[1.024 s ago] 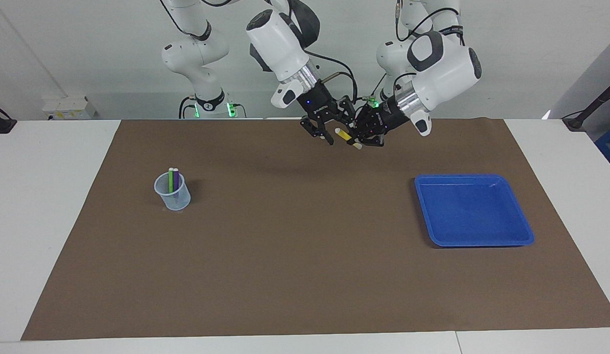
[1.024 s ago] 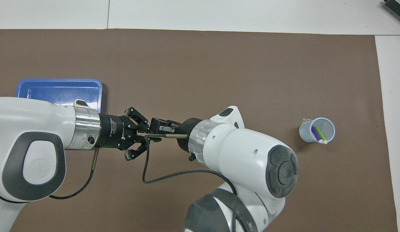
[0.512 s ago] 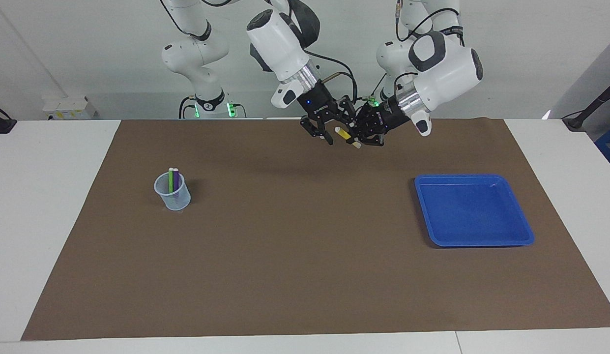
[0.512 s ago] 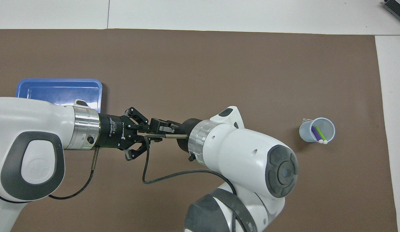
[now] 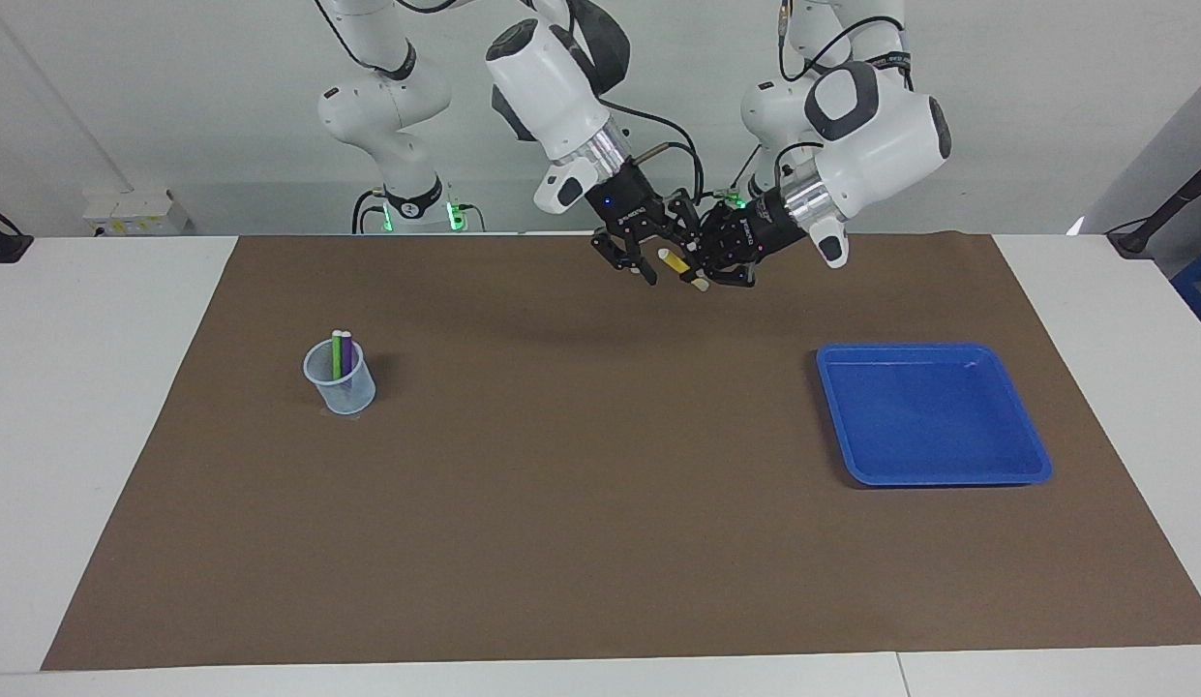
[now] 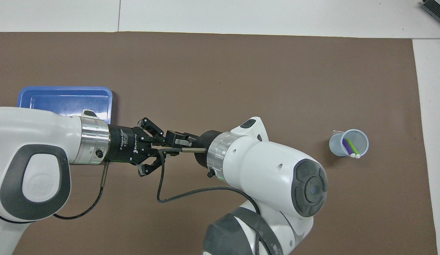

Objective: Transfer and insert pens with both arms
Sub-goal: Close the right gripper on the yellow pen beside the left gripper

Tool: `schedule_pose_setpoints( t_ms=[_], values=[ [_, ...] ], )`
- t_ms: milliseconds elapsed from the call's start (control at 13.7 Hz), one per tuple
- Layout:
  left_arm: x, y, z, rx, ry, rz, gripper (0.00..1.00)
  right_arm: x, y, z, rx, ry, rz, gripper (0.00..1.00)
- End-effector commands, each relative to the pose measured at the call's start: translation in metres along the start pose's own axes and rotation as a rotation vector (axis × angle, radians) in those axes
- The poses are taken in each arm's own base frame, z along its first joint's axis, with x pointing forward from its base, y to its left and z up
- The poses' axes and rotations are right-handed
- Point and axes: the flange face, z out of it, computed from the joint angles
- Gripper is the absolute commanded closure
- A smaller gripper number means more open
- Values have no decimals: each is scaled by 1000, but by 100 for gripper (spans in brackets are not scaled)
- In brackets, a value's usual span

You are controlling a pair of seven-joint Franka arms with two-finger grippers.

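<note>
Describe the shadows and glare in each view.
Facing view: a soft, diffuse shadow lies on the brown mat beneath the raised grippers; the cup casts a small one; faint sheen on the blue tray. Overhead view: even light, a narrow shadow beside the cup.

Matt brown paper-like mat (image 5: 600, 503), glossy blue plastic tray (image 5: 1035, 455), translucent plastic cup (image 5: 344, 392).

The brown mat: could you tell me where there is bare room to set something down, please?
The brown mat lies bare between the clear cup, which holds the purple and green pens, and the blue tray, which is bare too. It is crowded in the air at the robots' edge, where the left gripper and right gripper meet at the yellow pen.
</note>
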Motion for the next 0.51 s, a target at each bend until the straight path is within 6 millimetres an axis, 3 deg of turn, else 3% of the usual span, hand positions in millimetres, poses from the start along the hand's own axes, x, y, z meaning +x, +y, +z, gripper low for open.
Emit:
schedule_pose_setpoints(
  t_ms=[0, 439],
  values=[
    [2, -10, -6, -1, -19, 0, 100, 1, -1, 0, -14, -3, -26, 35],
    [3, -10, -6, 6, -19, -1, 100, -2, 1, 1, -41, -45, -49, 37]
  ],
)
